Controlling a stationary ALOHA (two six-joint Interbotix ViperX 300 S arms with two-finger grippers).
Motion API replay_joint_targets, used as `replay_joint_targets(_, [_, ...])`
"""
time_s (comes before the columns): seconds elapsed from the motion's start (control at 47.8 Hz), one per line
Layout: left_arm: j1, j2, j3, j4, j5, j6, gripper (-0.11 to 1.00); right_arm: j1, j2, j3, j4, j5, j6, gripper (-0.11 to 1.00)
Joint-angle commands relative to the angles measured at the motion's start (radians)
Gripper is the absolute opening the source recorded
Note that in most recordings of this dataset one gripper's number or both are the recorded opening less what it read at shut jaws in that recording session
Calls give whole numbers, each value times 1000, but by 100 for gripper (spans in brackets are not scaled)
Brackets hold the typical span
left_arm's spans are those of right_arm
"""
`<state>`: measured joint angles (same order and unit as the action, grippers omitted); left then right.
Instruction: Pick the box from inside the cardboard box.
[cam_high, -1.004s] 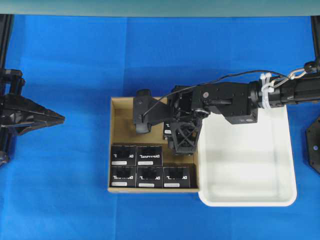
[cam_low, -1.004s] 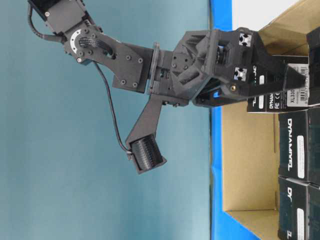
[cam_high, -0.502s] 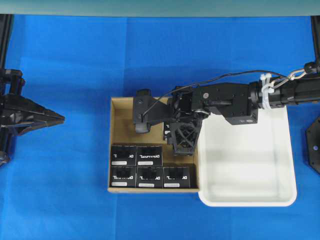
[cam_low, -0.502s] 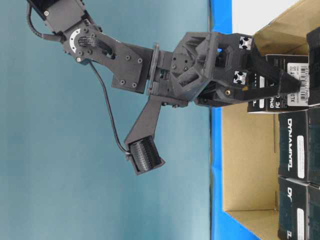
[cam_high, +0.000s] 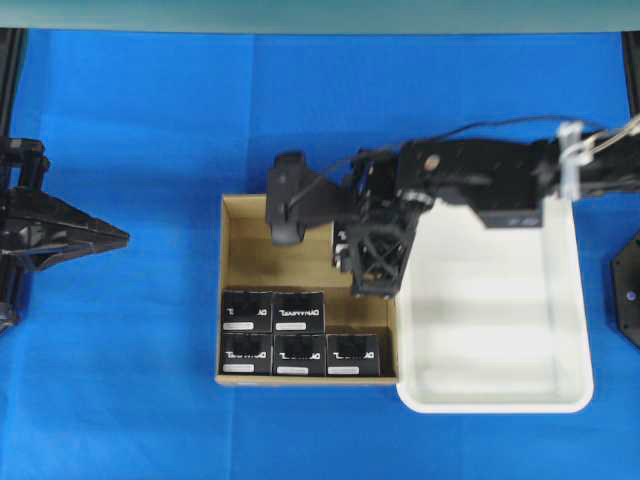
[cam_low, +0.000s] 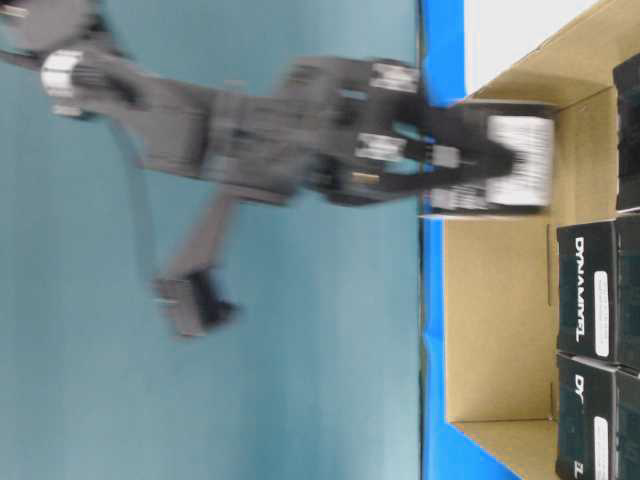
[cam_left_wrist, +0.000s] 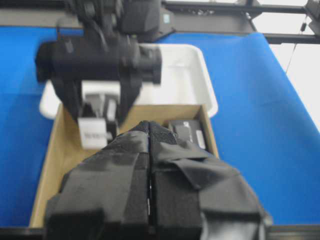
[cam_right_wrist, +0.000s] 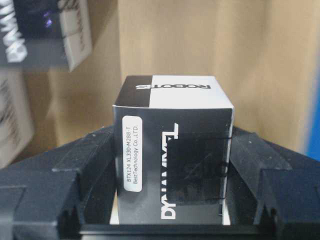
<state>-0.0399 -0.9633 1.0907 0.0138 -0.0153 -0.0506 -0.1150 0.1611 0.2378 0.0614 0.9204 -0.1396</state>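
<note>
The box (cam_right_wrist: 172, 160) sits clamped between the two black fingers (cam_right_wrist: 65, 185) of the right gripper (cam_high: 372, 285), one finger pressed against each of its long side faces. In the right wrist view its long axis runs roughly level, across the direction the fingers point, with the "DYNAMIXEL" lettering running along that axis and the white label strip beside it. One end, a white and black face printed "ROBOTIS", faces sideways across the cardboard box (cam_high: 240, 240). In the table-level view, blurred as it is, the box (cam_low: 505, 170) is held up at about the height of the carton's rim, clear of the floor, its pale end face facing sideways.

From overhead the gripper hides the box almost wholly; it hangs over the carton's right side, next to the wall that adjoins the white tray (cam_high: 500, 320). Five more black boxes (cam_high: 300, 335) lie flat in the carton's near part: two in one row and three abreast against the front wall, all with their lettering facing up.

The left gripper (cam_high: 110, 237) rests well apart at the left edge of the blue cloth (cam_high: 140, 120), its padded fingers (cam_left_wrist: 125, 185) pressed together with nothing between them, pointing toward the carton.
</note>
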Motion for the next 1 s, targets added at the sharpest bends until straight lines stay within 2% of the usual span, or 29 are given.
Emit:
replay_joint_targets(0.0, [-2, 3, -28, 3, -6, -2, -6, -14, -49, -51, 3, 77, -2, 61])
replay_joint_targets(0.105, [-2, 2, -28, 3, -6, -2, -6, -23, -84, -103, 3, 193, -2, 61])
replay_joint_targets(0.293, [-5, 2, -29, 3, -5, -2, -6, -34, -140, -261, 3, 419, 0, 61])
replay_joint_targets(0.691, [-6, -8, -32, 3, -5, 0, -6, -34, -160, -621, 3, 667, 14, 61])
replay_joint_targets(0.795, [-6, -9, -31, 3, -2, 0, -6, -35, -152, -653, 2, 676, 23, 61])
replay_joint_targets(0.983, [-6, -11, -32, 3, 6, 0, -6, -35, -143, -621, 2, 676, 18, 61])
